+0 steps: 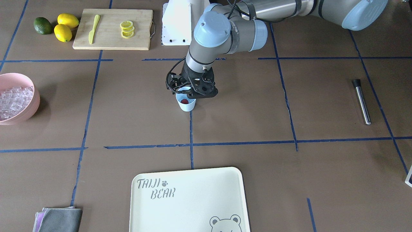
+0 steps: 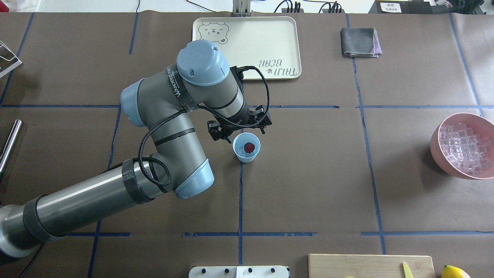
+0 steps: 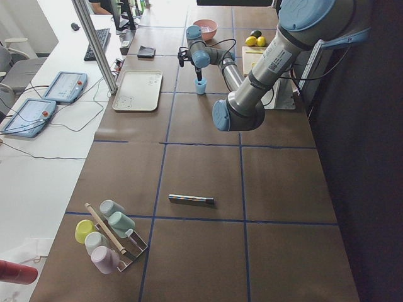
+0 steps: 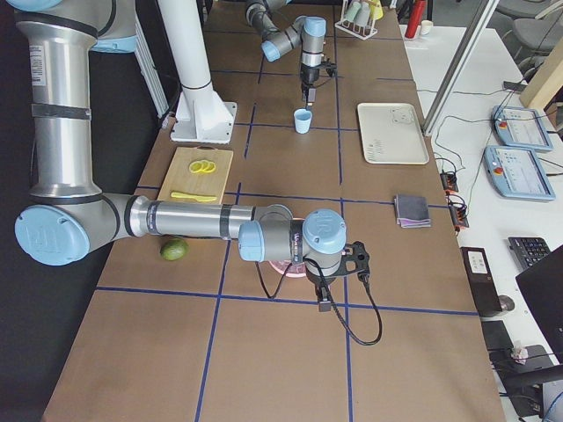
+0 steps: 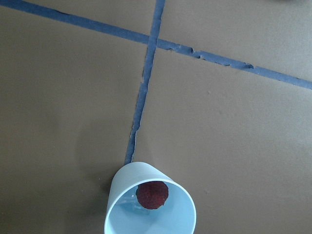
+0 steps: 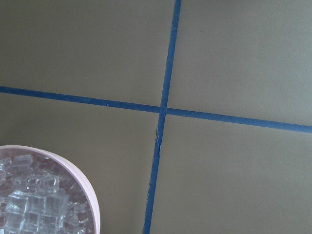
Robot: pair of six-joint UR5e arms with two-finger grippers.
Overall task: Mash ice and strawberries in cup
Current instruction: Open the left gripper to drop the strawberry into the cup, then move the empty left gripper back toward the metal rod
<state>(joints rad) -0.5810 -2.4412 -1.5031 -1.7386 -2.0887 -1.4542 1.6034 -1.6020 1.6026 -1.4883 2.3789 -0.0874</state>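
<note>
The strawberry (image 2: 249, 147) sits in the cup (image 2: 247, 157) at mid-bench, ice (image 2: 461, 148) heaped in a pink bowl (image 2: 444, 164) well apart, the left hand (image 1: 192, 91) seemingly just over the cup's rim, and its grip is open.

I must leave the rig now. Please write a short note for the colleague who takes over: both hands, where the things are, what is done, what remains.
Left hand: hangs by the cup's far rim, nothing visibly in it; it is open.
Right hand: beside the pink bowl, seen only from the side; open.
Done: the strawberry lies in the cup at mid-table, with something clear under it, probably ice.
A heap of ice is in the pink bowl.
Left: mashing. The metal rod lies untouched on the table.
</note>
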